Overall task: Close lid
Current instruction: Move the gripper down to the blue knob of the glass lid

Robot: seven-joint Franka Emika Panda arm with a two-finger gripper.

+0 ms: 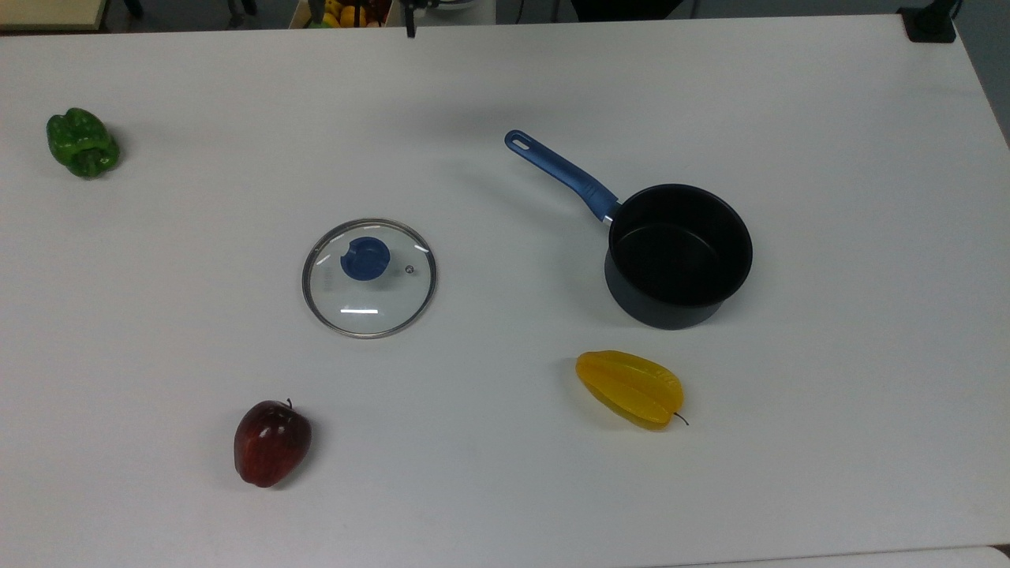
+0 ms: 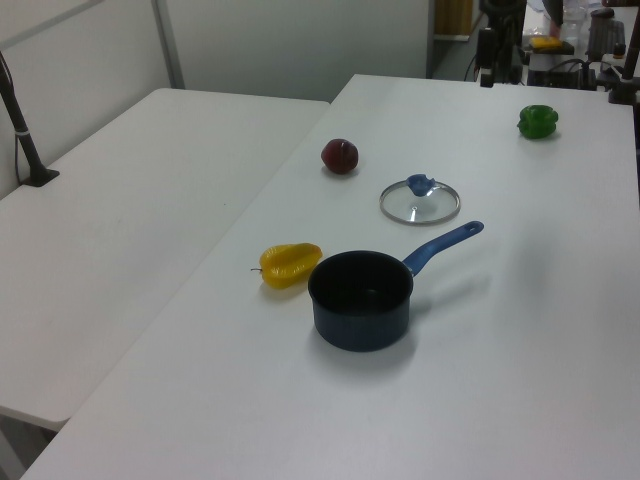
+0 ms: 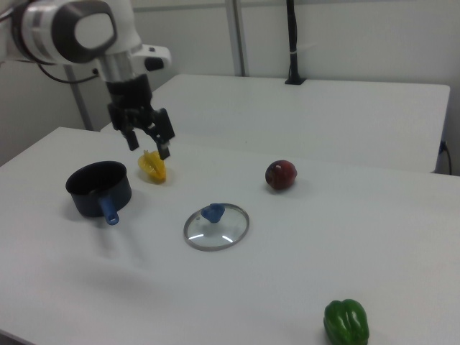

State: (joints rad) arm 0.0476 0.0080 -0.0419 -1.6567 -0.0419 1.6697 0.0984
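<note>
On the table (image 3: 374, 237), the lid (image 3: 215, 227) lies flat, well below the hovering, spread-fingered gripper (image 3: 149, 144).

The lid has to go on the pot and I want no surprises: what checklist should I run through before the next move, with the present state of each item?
1. The lid lies flat on the table, blue knob up: ok.
2. Nothing touches the lid; the apple lies apart: ok.
3. The gripper is open, fingers spread: ok.
4. Gripper above the knob: not ok, it hangs over the table's far edge.
5. Saucepan upright and empty: ok.
6. Starfruit apart from the saucepan: ok.
</note>
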